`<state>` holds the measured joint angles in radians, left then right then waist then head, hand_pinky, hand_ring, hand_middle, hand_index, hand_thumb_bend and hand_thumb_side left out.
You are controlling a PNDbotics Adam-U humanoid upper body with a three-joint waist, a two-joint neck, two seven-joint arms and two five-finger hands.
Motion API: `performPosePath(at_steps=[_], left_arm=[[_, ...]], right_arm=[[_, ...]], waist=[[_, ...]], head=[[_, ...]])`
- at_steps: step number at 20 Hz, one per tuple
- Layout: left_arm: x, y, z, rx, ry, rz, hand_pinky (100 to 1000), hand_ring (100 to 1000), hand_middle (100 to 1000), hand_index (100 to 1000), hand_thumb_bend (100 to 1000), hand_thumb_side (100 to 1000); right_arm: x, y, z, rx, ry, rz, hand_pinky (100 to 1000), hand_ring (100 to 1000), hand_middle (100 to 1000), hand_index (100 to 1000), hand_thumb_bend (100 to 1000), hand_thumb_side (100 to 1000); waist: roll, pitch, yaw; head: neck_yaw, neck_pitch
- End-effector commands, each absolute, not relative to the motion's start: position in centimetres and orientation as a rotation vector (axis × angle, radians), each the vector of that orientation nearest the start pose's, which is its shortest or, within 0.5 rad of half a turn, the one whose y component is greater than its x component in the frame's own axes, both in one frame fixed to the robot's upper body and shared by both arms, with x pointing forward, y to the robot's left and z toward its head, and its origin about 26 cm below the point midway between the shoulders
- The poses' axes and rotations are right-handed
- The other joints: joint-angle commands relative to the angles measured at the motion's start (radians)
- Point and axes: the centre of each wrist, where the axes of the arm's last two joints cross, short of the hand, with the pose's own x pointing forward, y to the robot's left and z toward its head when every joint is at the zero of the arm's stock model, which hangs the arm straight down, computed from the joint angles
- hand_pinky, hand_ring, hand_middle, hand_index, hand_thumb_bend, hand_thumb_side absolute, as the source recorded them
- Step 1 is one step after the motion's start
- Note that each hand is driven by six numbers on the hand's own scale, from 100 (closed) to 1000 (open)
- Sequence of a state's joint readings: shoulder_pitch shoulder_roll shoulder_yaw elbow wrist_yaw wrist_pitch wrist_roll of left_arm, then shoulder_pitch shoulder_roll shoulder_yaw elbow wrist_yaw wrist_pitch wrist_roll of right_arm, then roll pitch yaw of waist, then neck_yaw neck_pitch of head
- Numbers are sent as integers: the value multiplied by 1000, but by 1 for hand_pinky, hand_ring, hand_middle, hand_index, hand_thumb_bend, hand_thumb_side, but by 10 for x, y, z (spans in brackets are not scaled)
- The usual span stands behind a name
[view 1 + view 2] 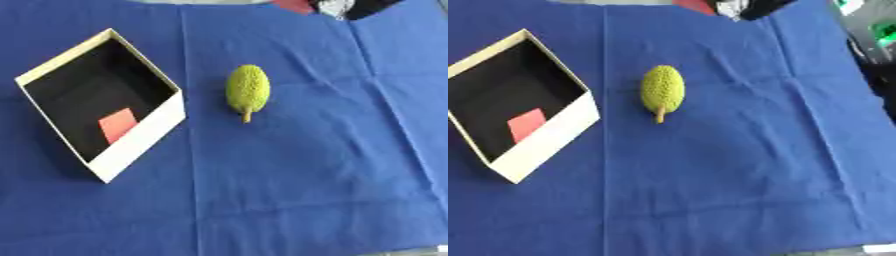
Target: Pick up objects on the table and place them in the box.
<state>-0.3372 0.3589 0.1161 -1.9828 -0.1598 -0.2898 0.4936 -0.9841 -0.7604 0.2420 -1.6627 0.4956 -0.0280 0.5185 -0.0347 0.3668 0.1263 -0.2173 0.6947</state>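
A bumpy yellow-green fruit with a short brown stem lies on the blue cloth near the middle, its stem pointing toward me. To its left stands an open cream-walled box with a dark inside, turned at an angle. A small red flat piece lies on the box floor near its right wall. Neither of my hands shows in either view.
The blue cloth covers the table, with creases running across it. At the far edge lie red, white and black things. Dark equipment stands past the cloth's right edge.
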Motion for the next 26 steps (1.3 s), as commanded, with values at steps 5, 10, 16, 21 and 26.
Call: performPosePath(at_steps=[5,10,16,21,26], left_arm=[[301,289,228,-742,3416,-184,706,779,764,797,134,715],[301,287,229,-718,3416,-193,706,780,763,798,136,713],[302,286,231,-700,3408,-208,707,780,762,798,142,708],[302,285,232,-690,3403,-221,707,780,761,798,145,706],[303,283,233,-674,3395,-232,707,780,761,798,149,702]], right_arm=[[384,-166,384,1103,2510,-2202,778,603,328,903,100,123],[403,-120,371,1050,2424,-2253,777,604,329,906,100,118],[413,-83,356,963,2399,-2280,777,603,327,900,100,131],[420,-61,341,927,2376,-2332,776,602,326,899,100,143],[427,-44,322,895,2342,-2391,774,601,323,896,100,155]], waist=[[6,-31,9],[3,-33,21],[1,-34,33],[2,-34,39],[2,-33,44]], head=[[-27,9],[-48,12],[-52,15],[-58,18],[-66,19]])
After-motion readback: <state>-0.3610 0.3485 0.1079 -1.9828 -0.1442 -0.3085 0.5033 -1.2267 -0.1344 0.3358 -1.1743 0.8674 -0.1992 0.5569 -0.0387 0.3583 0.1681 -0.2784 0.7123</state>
